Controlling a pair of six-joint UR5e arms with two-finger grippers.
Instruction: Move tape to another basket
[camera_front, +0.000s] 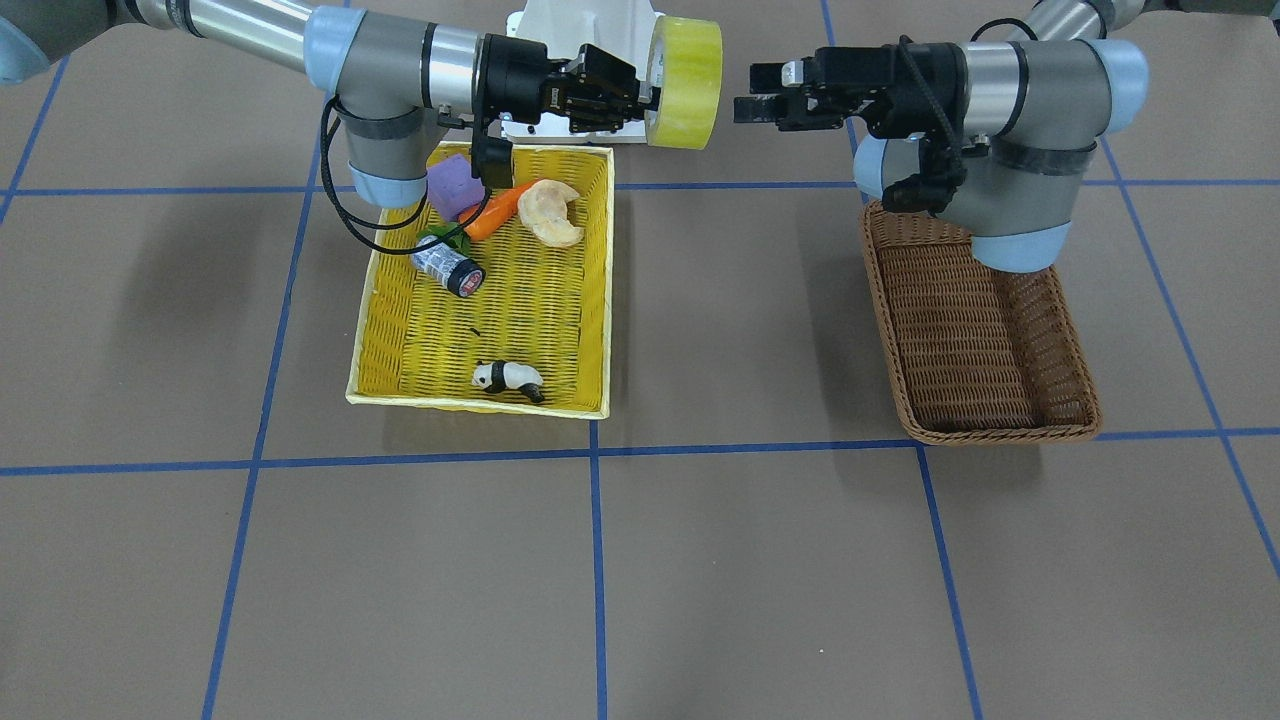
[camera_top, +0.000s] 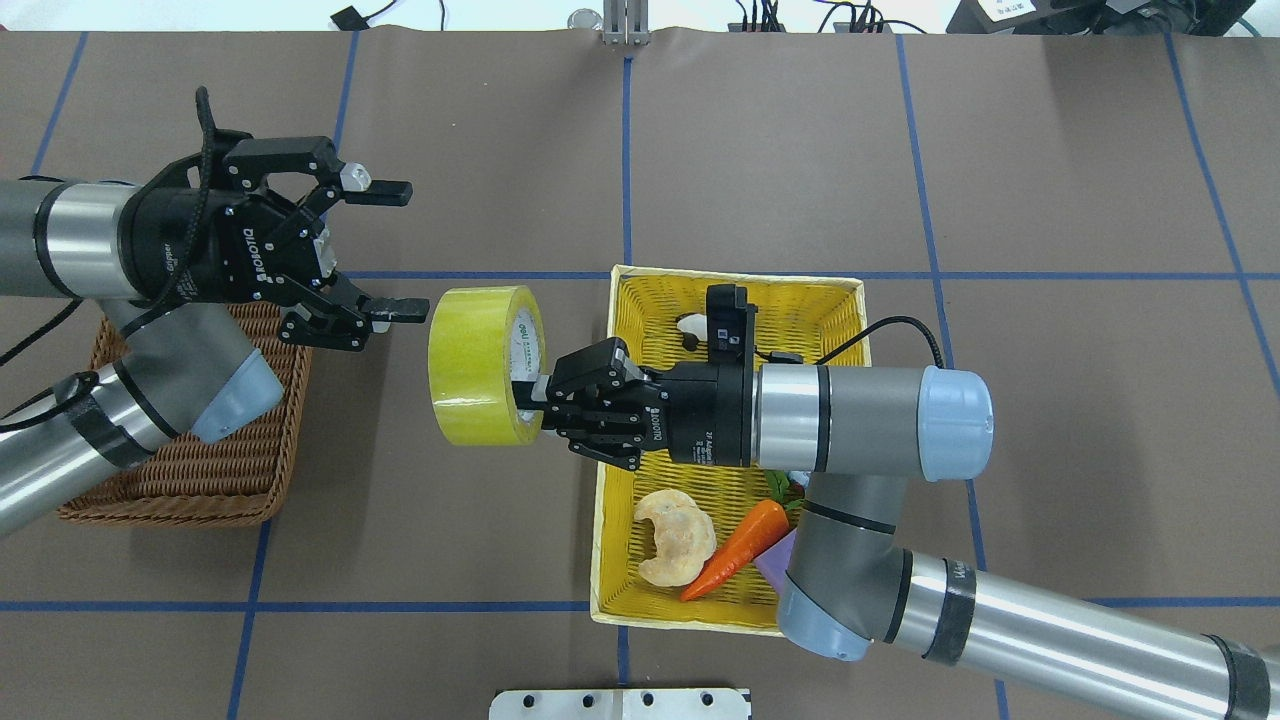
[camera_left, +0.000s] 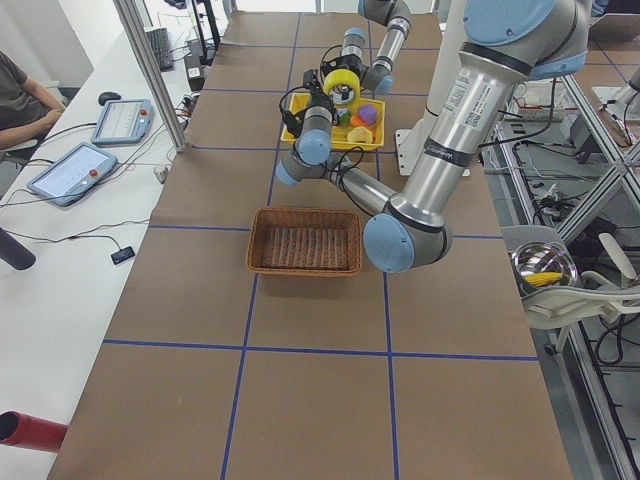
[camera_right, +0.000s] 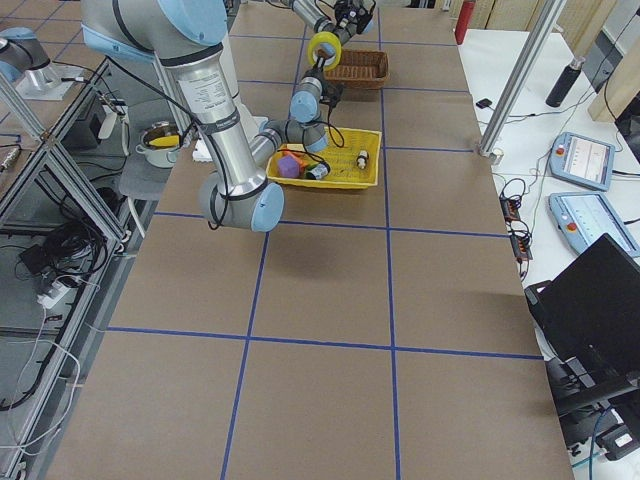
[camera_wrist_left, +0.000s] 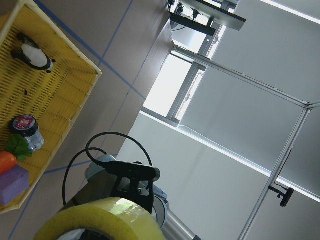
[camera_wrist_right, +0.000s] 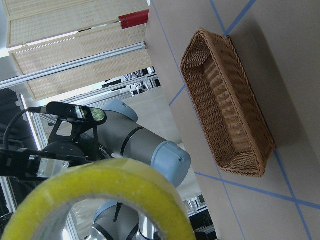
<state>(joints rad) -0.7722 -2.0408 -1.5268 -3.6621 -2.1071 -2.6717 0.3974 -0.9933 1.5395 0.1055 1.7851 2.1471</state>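
Observation:
The yellow tape roll (camera_top: 485, 365) hangs in the air between the two baskets, on edge, and also shows in the front view (camera_front: 685, 82). My right gripper (camera_top: 530, 395) is shut on its rim beside the whitish core and holds it out from over the yellow basket (camera_top: 740, 290). My left gripper (camera_top: 405, 250) is open and empty, facing the tape from the other side, its lower fingertip close to the roll's edge. In the front view the left gripper (camera_front: 757, 92) stands a short gap from the tape. The brown wicker basket (camera_top: 190, 470) lies under the left arm with nothing showing in it (camera_front: 985, 330).
The yellow basket (camera_front: 490, 290) holds a small jar with a black lid, a panda figure (camera_front: 508, 378), a carrot (camera_front: 495, 212), a purple block (camera_front: 455, 185) and a bread piece (camera_front: 550, 212). The white robot base (camera_front: 585, 30) stands behind the tape.

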